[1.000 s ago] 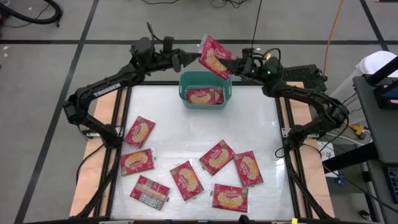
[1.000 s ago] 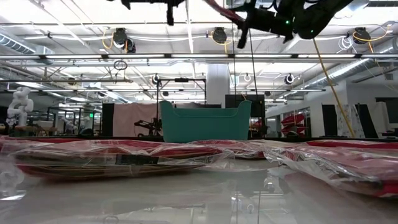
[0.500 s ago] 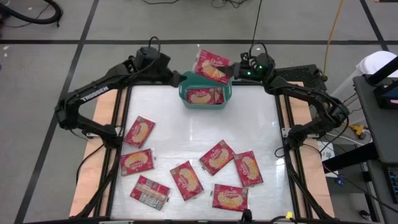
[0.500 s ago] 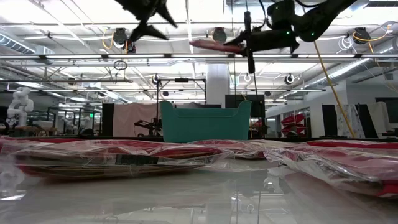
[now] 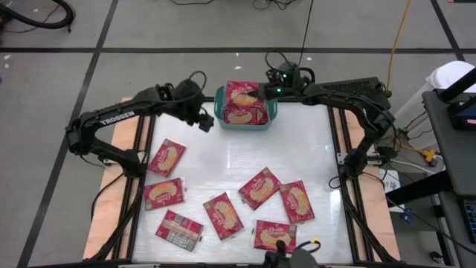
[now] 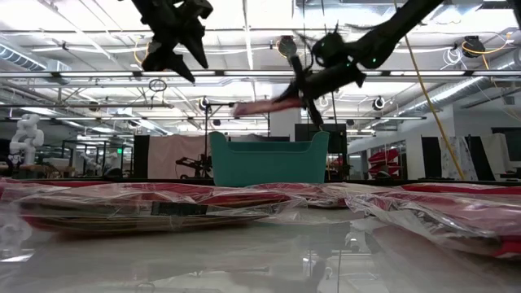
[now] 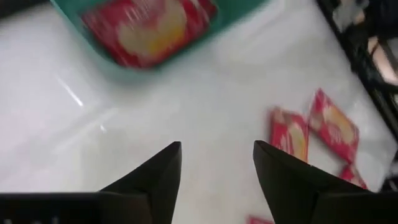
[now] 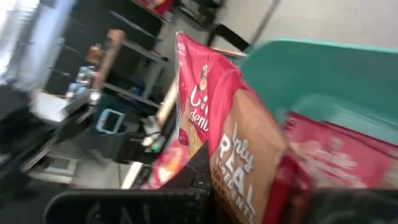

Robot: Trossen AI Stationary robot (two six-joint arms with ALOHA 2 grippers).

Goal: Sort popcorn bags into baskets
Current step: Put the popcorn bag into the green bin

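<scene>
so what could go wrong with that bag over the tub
The right pincer holds a flat red popcorn packet by one edge above the teal-green plastic tub. It hangs near the far rim, so on release it might catch there and slide outside. It may also land askew on the packet already inside.

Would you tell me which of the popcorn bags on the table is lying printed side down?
The bag nearest the front left corner: it shows a grey-white back, the others their popcorn picture.
</scene>
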